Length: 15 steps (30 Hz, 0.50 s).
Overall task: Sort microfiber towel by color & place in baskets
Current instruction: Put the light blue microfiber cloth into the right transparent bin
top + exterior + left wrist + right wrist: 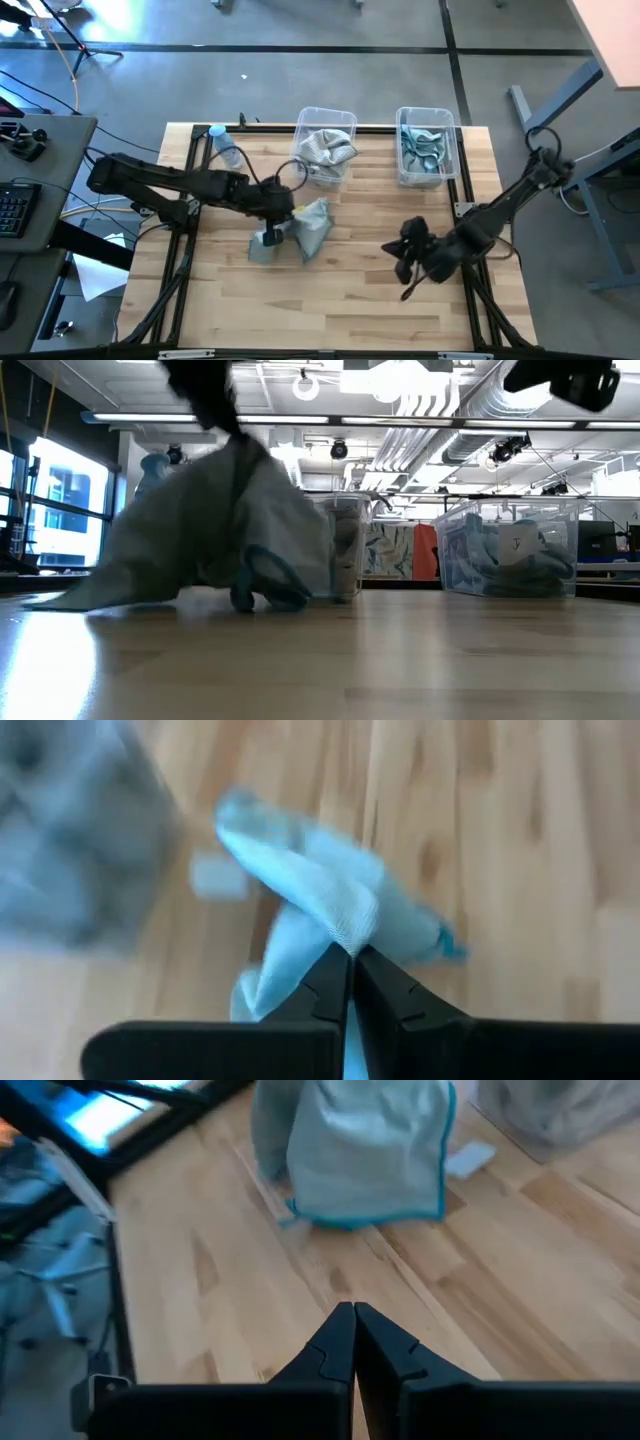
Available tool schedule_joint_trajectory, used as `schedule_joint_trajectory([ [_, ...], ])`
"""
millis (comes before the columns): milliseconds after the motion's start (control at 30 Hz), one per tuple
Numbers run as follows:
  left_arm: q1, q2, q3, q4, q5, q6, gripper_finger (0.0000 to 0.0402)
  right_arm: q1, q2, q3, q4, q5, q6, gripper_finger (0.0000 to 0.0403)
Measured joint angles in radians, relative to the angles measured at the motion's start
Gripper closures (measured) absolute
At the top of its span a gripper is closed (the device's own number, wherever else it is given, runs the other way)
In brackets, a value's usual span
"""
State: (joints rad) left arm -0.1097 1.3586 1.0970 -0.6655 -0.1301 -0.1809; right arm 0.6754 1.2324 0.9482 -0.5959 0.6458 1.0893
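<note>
pinching a light blue towel [330,905] in the left gripper [350,960] and lifting it off the table [350,290], just in front of the two bins. probably needing next a carry to the far-right bin [428,147] holding the blue cloths, not the grey bin [325,143]. idling with the right gripper [352,1318] shut and empty, over the right half of the table.

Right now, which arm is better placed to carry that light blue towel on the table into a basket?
Left. The left gripper is already shut on the light blue towel, lifting it just in front of the baskets. The right gripper is shut, empty, and hangs off to the side.
</note>
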Motion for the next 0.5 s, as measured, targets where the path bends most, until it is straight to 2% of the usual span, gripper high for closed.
schedule_joint_trajectory([
  [233,-0.017,0.000,0.302,-0.022,-0.058,-0.036,0.0401,-0.038,-0.255,-0.302,0.278,-0.019,-0.199,0.0403],
  [367,-0.025,0.014,0.427,0.000,-0.075,-0.080,0.0401,-0.081,-0.358,-0.399,0.327,-0.038,-0.294,0.0403],
  [500,-0.038,0.055,0.479,0.074,-0.110,-0.076,0.0401,-0.151,-0.416,-0.422,0.339,-0.040,-0.348,0.0403],
])
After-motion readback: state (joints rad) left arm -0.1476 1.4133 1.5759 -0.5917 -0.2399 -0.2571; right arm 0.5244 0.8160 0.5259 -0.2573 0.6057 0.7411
